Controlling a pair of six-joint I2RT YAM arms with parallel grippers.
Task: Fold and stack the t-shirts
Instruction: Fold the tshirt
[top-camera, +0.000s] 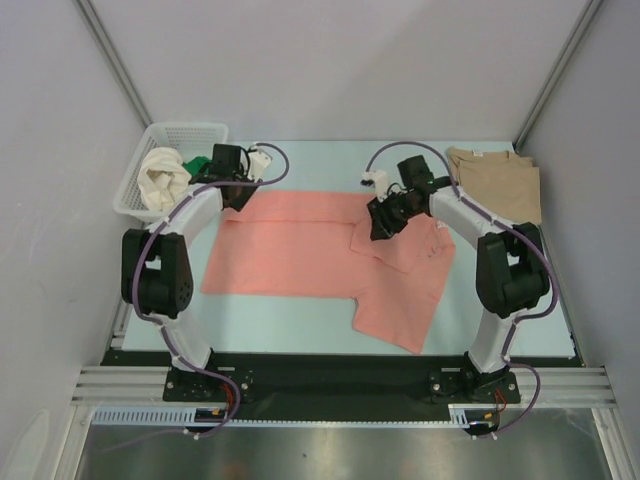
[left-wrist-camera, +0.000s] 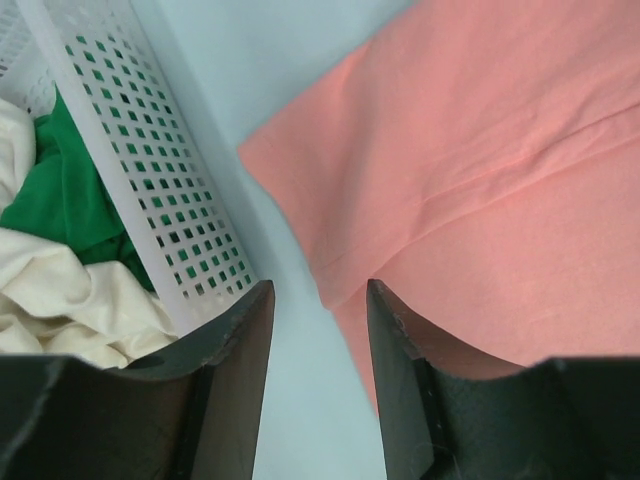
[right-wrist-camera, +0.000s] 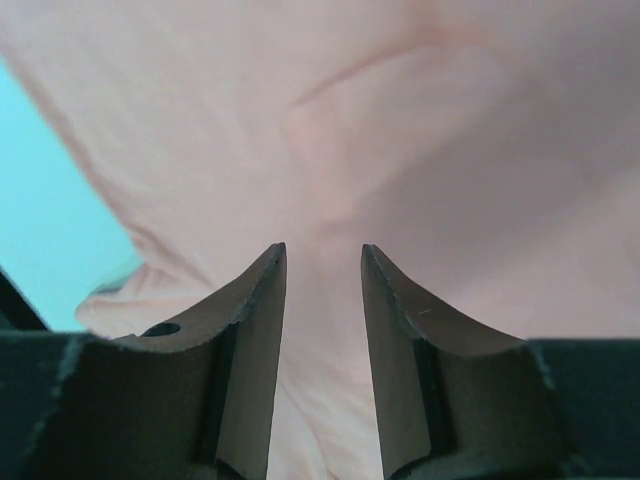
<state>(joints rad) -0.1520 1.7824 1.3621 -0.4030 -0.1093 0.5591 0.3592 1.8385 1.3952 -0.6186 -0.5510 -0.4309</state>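
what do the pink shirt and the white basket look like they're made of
Pink shirt: soft matte knit cloth, probably cotton jersey; it lies limp with gentle creases. White basket: rigid, slightly glossy moulded plastic, judging by its even lattice of square holes.

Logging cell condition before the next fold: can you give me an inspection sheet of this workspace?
Surface: pale blue table, flat.
Job's things: pink shirt spread mid-table, right side doubled over; tan shirt lying far right; cream shirt and green shirt in the basket, far left.
Clutter: nothing seen.
End effectors: left end effector open at the pink shirt's far-left corner; right end effector open above the pink shirt.
Cables: purple cables loop at both wrists.
Surroundings: white walls, metal posts.
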